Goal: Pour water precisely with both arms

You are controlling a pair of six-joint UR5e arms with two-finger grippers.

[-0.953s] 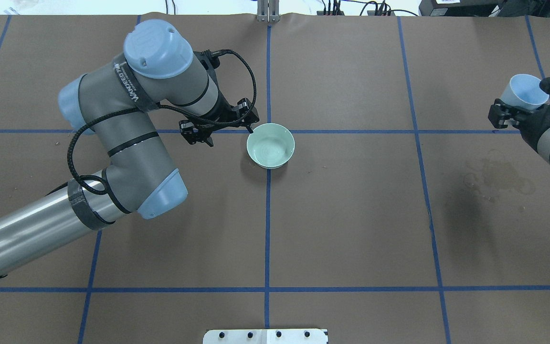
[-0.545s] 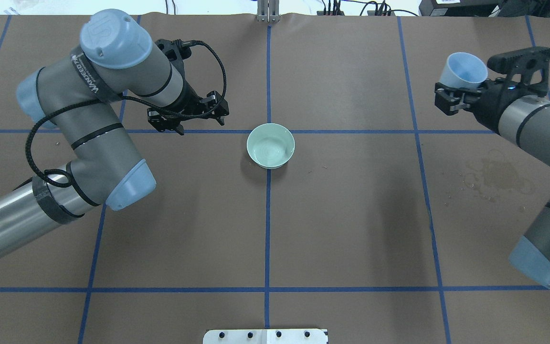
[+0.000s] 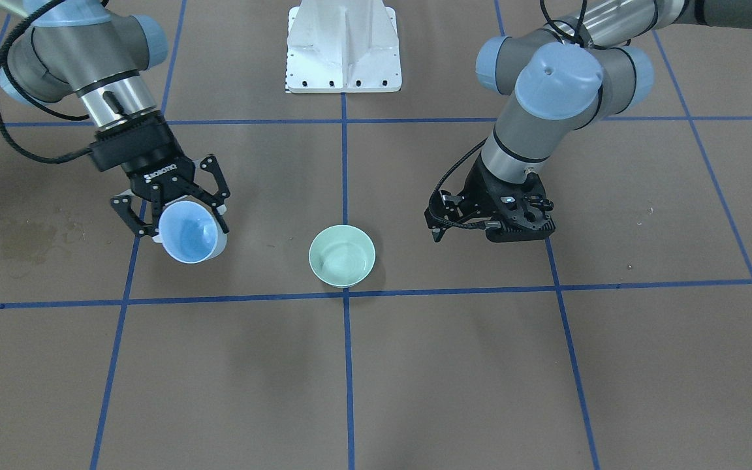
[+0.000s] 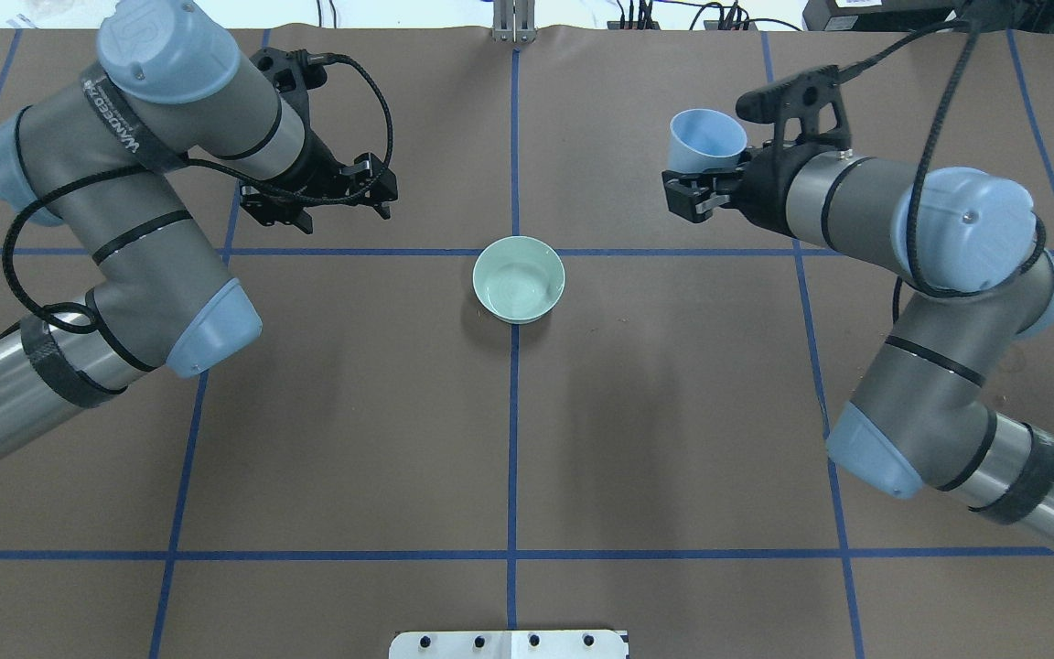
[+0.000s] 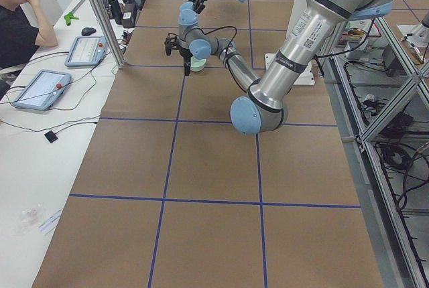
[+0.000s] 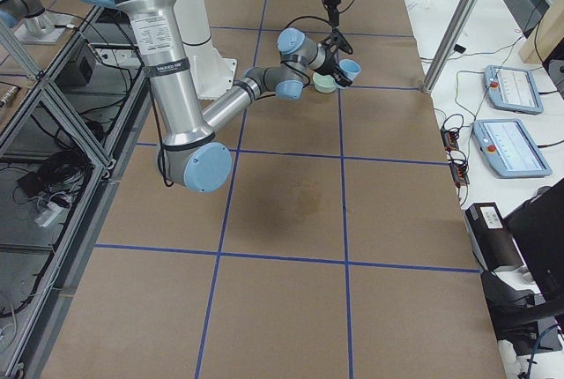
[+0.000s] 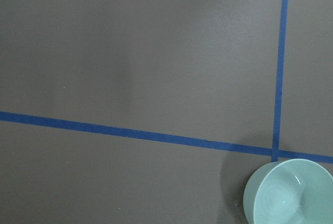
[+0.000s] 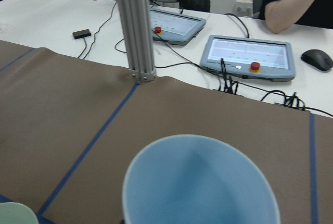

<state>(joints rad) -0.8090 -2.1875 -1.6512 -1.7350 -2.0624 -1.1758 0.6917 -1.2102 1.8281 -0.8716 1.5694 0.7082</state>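
While the right gripper [image 3: 183, 228] clamps a light-blue cup [image 3: 190, 243] above the brown paper-covered table [image 4: 673, 412] gridded with blue tape [image 4: 512, 439], the left gripper [image 4: 348, 218] hangs spread and empty. The pale green round bowl [image 4: 478, 282] stands at the table's centre, and tablets [image 8: 248, 54] lie on a white bench [image 8: 52, 10] beyond.
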